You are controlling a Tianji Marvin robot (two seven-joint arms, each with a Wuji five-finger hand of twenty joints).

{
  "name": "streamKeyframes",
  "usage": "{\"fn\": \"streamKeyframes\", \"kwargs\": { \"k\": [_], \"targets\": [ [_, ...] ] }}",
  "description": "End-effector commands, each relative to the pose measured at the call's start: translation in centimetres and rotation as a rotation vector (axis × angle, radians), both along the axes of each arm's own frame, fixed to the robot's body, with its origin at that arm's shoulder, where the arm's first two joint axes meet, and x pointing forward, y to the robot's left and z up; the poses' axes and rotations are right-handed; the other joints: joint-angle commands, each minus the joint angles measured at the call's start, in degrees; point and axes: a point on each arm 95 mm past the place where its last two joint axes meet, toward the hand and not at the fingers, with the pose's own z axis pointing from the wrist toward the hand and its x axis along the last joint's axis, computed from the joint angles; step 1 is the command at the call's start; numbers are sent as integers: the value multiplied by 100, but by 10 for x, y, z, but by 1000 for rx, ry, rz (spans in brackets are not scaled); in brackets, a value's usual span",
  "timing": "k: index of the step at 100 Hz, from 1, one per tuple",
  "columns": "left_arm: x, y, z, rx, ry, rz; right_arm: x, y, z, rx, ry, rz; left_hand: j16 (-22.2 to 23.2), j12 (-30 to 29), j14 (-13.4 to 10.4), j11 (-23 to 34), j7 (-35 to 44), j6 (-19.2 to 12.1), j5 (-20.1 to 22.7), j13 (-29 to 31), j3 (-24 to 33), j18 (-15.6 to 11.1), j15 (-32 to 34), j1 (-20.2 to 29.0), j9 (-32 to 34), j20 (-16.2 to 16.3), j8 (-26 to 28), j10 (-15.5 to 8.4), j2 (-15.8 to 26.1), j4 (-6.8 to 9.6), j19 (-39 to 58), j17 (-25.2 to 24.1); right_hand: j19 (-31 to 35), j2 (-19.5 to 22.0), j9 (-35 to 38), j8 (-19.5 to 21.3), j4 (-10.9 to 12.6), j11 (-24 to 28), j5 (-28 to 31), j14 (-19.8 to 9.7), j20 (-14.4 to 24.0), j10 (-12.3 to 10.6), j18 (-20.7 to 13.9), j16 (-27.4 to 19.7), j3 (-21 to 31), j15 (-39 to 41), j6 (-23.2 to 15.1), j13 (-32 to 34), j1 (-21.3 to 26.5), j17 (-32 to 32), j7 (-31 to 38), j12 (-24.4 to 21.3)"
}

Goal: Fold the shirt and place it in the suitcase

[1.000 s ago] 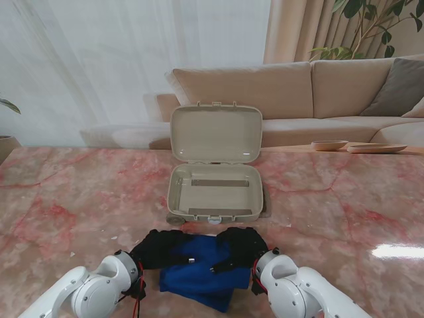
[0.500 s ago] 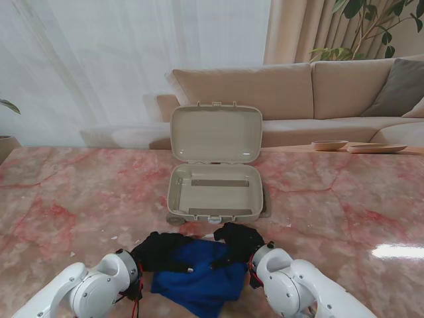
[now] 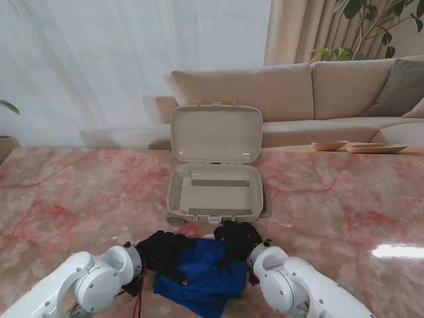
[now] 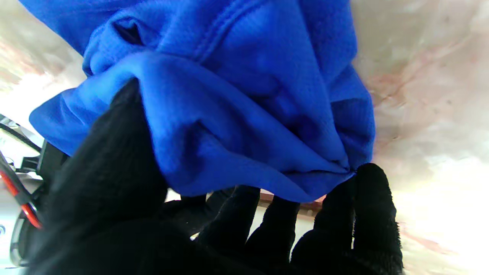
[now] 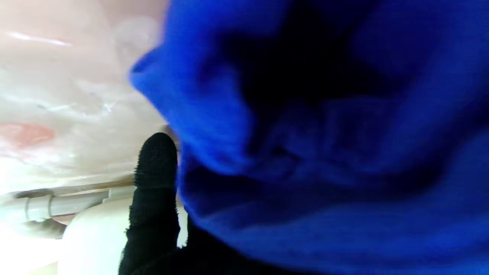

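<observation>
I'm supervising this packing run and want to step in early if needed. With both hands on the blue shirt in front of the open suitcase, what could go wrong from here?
1. The shirt looks bunched, not flat; in the left wrist view the left robot hand pinches rumpled folds, so the fold may come undone when lifted.
2. The right robot hand holds a different edge; uneven lifting could let a side sag and catch the suitcase front rim.

We see pink marble bench (image 3: pixel 344 199). At 12 o'clock, beige sofa (image 3: pixel 291 93) behind it, white curtain (image 3: pixel 132 59) beyond. At 1 o'clock, leafy plant (image 3: pixel 371 26); at 2 o'clock, shallow wooden dishes (image 3: pixel 329 145) on far edge.
</observation>
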Motion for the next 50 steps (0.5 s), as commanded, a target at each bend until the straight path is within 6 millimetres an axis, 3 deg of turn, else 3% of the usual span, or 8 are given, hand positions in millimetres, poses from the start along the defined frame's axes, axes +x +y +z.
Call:
{"fn": "streamKeyframes", "kwargs": {
  "k": [1, 17, 31, 50],
  "targets": [
    [-11, 4, -27, 31, 85, -10, -8, -8, -22, -39, 60, -21, 376, 293, -555, 425, 206, 104, 185, 1248, 832, -38, 1330, -255, 248, 241, 151, -173, -429, -85, 359, 211, 444, -1027, 283, 140, -195, 274, -26, -22, -64, 52, 62, 227, 1661, 329, -69, 353, -53, 54, 203, 126],
    [-8, 3, -37, 50, 88, -31, -7, -8, -22, -39, 48, -38, 1110, 1049, -874, 1208, 843, 54, 355, 1922, 1349, -207, 2030, -187, 576, 692, 621, -372, -705, -155, 1027, 836, 1096, -1274, 704, 443, -297, 761, 73, -240, 204, -113, -39, 560, 2080, 1076, -257, 870, -49, 462, 851, 474],
    [-5, 2, -44, 41, 94, -23, -6, -7, -23, -37, 34, -52, 1848, 1635, -1083, 1876, 1879, -32, 23, 2388, 1650, -258, 2654, -88, 874, 1173, 1281, -651, -860, -174, 1648, 1279, 1526, -1362, 1148, 549, -310, 1036, 158, -408, 293, -278, -114, 624, 2182, 1513, -500, 1369, 28, 889, 1669, 693],
    [-2, 2, -52, 33, 102, -13, -3, -8, -22, -34, 21, -72, 2482, 2197, -1374, 2691, 3058, -265, -150, 3117, 1900, -401, 3438, 119, 1384, 1533, 1925, -1067, -962, -178, 2379, 1947, 1977, -1314, 1722, 474, -300, 1324, 352, -588, 294, -509, -193, 585, 2187, 1899, -813, 1964, 97, 1426, 2621, 870]
  ]
}}
